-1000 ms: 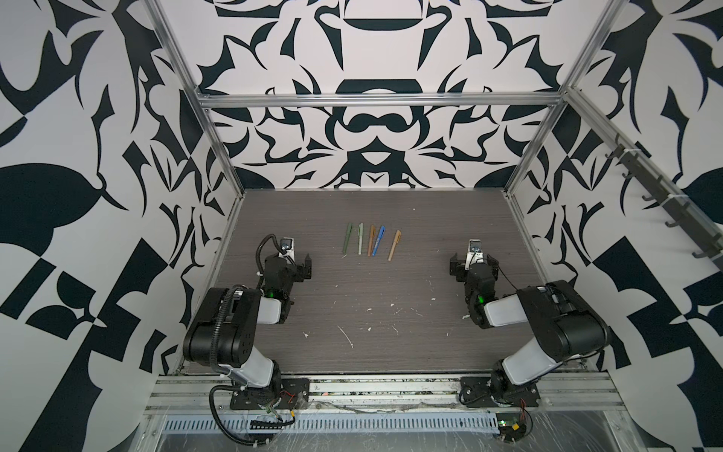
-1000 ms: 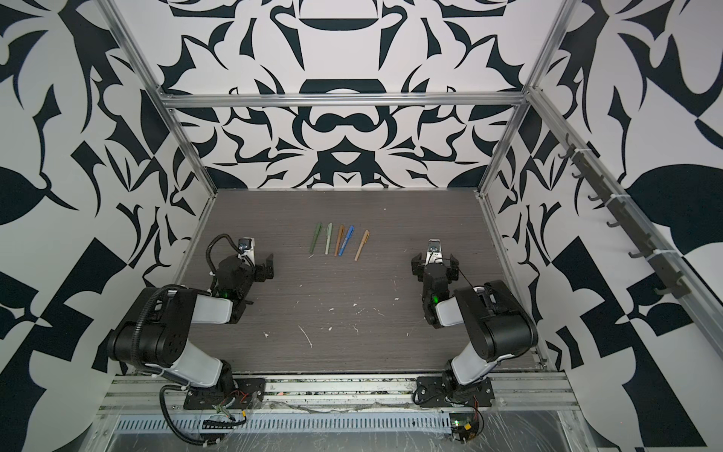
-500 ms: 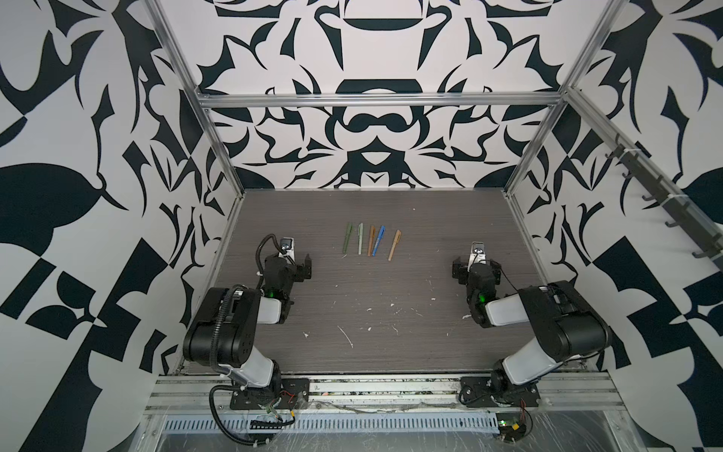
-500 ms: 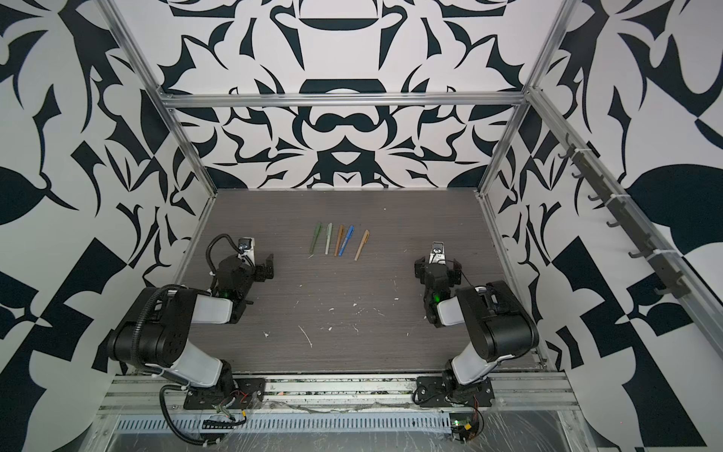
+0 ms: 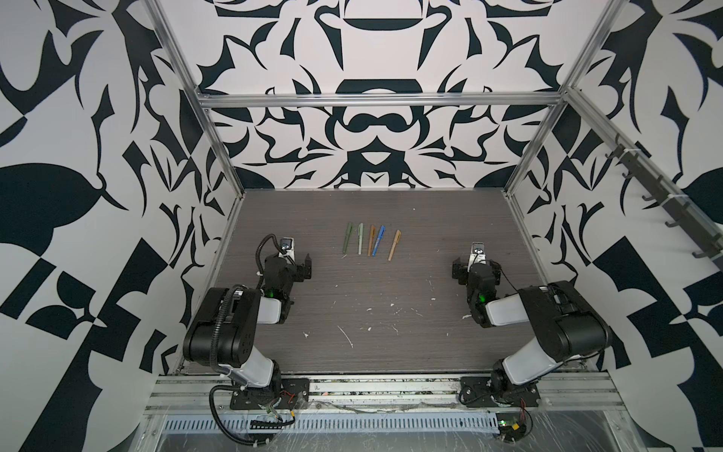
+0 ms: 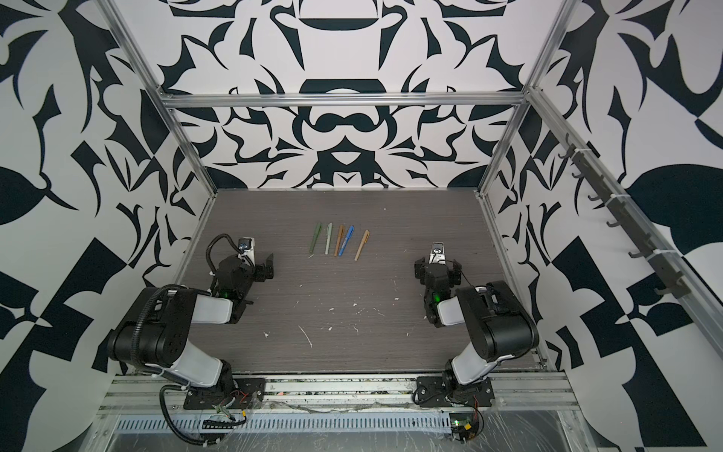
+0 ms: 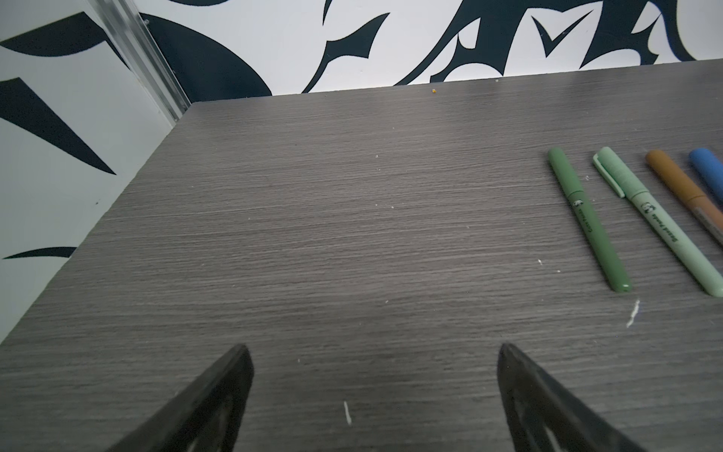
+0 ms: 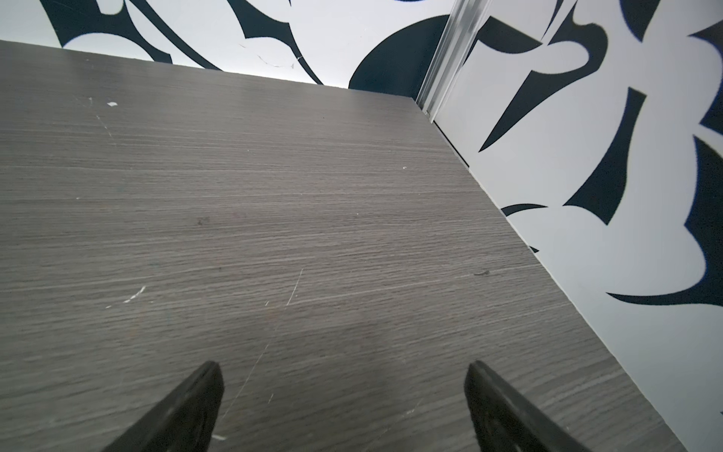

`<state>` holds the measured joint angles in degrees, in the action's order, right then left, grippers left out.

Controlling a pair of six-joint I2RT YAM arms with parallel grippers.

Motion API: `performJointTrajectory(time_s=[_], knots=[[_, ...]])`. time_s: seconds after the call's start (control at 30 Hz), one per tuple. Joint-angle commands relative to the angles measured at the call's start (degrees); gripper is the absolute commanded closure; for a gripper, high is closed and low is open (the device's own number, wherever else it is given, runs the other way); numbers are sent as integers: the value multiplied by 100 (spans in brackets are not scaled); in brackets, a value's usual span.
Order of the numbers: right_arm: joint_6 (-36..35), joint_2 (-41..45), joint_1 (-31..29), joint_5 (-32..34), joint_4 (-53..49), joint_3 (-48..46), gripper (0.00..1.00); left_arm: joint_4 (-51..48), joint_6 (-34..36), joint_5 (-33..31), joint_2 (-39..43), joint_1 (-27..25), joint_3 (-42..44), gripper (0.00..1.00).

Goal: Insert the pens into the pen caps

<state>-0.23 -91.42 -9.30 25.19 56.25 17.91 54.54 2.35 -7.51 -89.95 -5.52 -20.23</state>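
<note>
Left gripper (image 7: pixel 372 346) wide; pens (image 5: pixel 371 245), caps (image 7: pixel 613 172) rearward

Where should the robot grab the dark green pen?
Probably mid-barrel, from straight above, straddling it. The dark green pen lies flat on the table, at the row's end nearest the left gripper, so that side is bare; the pale green pen lies close on the other.

Five pens (image 5: pixel 371 240), flecks (image 5: pixel 345 336) on table (image 5: pixel 430 235)

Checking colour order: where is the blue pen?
In a top view the blue pen lies fourth from the left in the row, between the orange-brown pen and the tan pen.
</note>
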Motion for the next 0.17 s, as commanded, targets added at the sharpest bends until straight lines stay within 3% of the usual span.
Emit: performJointTrajectory(time_s=[0.0, 0.13], knots=[[199, 156, 157, -244, -107, 156, 0, 63, -26, 55, 30, 16, 2, 1], [133, 166, 156, -217, -77, 142, 0, 60, -16, 55, 30, 16, 6, 1]])
